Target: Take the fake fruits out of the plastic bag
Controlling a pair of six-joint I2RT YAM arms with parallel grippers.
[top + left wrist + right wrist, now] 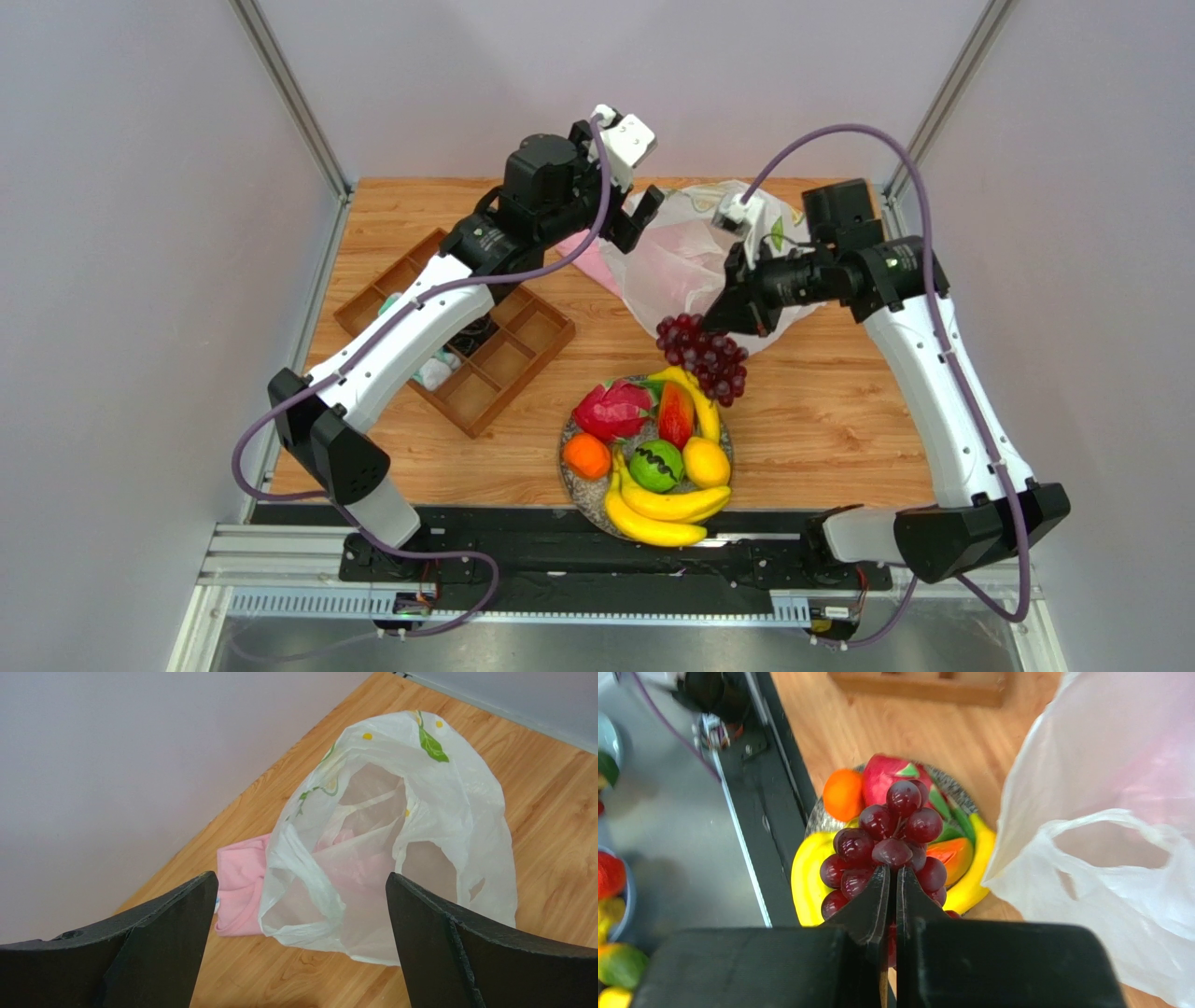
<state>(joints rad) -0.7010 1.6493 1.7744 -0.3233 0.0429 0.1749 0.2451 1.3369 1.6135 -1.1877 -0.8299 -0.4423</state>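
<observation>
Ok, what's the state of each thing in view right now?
Plastic bag: slumped, mouth open, no fruit visible inside.
Grapes: out of the bag, gripped by the right tool near the plate.
Dragon fruit, orange, green fruit, lemon, bananas: piled on the plate.
Left tool: open, empty, above the bag.
Right tool: shut on the grapes.
Pink cloth: partly under the bag.

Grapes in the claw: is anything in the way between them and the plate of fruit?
Nothing visible is in the way. The right gripper holds the grapes outside the bag, right next to the plate.
</observation>
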